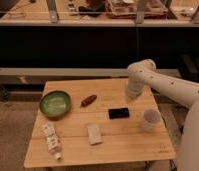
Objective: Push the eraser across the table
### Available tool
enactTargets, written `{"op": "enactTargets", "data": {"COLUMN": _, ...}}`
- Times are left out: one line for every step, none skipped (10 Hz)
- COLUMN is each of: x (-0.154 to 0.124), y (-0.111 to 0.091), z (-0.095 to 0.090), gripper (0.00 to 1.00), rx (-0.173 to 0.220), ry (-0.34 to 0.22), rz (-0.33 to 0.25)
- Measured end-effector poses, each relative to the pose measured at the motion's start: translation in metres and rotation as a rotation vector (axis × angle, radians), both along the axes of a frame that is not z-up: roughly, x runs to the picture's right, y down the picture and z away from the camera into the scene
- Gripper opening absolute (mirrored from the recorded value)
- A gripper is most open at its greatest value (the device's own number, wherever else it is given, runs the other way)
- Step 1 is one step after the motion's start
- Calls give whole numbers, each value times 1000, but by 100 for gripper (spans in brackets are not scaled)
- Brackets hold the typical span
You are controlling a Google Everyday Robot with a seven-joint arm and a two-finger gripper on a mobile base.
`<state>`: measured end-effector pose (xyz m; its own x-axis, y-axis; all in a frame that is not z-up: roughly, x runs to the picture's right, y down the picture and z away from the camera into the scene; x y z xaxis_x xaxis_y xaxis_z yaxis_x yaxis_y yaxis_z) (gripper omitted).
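The eraser [118,113] is a small flat black block lying on the light wooden table [128,142], right of centre. My gripper [131,95] hangs at the end of the white arm, above the table's back right part, just behind and slightly right of the eraser. It does not appear to touch the eraser.
A white cup [151,120] stands right of the eraser near the table's right edge. A green bowl [55,103] sits at the left, a reddish-brown oblong thing [88,100] in the middle back, a pale block [94,134] at the front middle, and a small tube [51,140] at the front left.
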<state>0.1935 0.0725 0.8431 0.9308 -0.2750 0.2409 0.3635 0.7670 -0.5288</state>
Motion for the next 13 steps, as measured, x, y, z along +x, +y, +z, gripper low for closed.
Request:
{"op": "enactTargets", "data": {"x": 3, "y": 2, "z": 1, "gripper": 2, "rx": -7, "ry": 8, "rz": -1}}
{"op": "enactTargets", "data": {"x": 2, "y": 2, "z": 1, "gripper": 2, "rx": -7, "ry": 6, "rz": 0}}
{"op": "enactTargets", "data": {"x": 2, "y": 2, "z": 1, "gripper": 2, "rx": -6, "ry": 6, "rz": -1}}
{"op": "enactTargets", "data": {"x": 2, "y": 2, "z": 1, "gripper": 2, "rx": -7, "ry": 6, "rz": -1}}
{"op": "enactTargets", "data": {"x": 1, "y": 2, "z": 1, "gripper": 2, "rx": -6, "ry": 8, "rz": -1}}
{"op": "enactTargets", "data": {"x": 4, "y": 11, "z": 9, "gripper": 2, "rx": -22, "ry": 18, "rz": 7}}
{"op": "enactTargets", "data": {"x": 13, "y": 27, "z": 19, "gripper": 2, "rx": -51, "ry": 38, "rz": 21}}
{"op": "enactTargets", "data": {"x": 19, "y": 37, "z": 25, "gripper": 2, "rx": -67, "ry": 53, "rz": 33}}
{"op": "enactTargets", "data": {"x": 26, "y": 48, "z": 32, "gripper": 2, "rx": -85, "ry": 65, "rz": 51}}
{"op": "enactTargets", "data": {"x": 31, "y": 52, "z": 39, "gripper": 2, "rx": -86, "ry": 68, "rz": 71}}
{"op": "enactTargets", "data": {"x": 33, "y": 50, "z": 41, "gripper": 2, "rx": -77, "ry": 67, "rz": 80}}
{"op": "enactTargets", "data": {"x": 33, "y": 46, "z": 44, "gripper": 2, "rx": -62, "ry": 62, "rz": 86}}
{"op": "enactTargets", "data": {"x": 32, "y": 42, "z": 47, "gripper": 2, "rx": -47, "ry": 55, "rz": 93}}
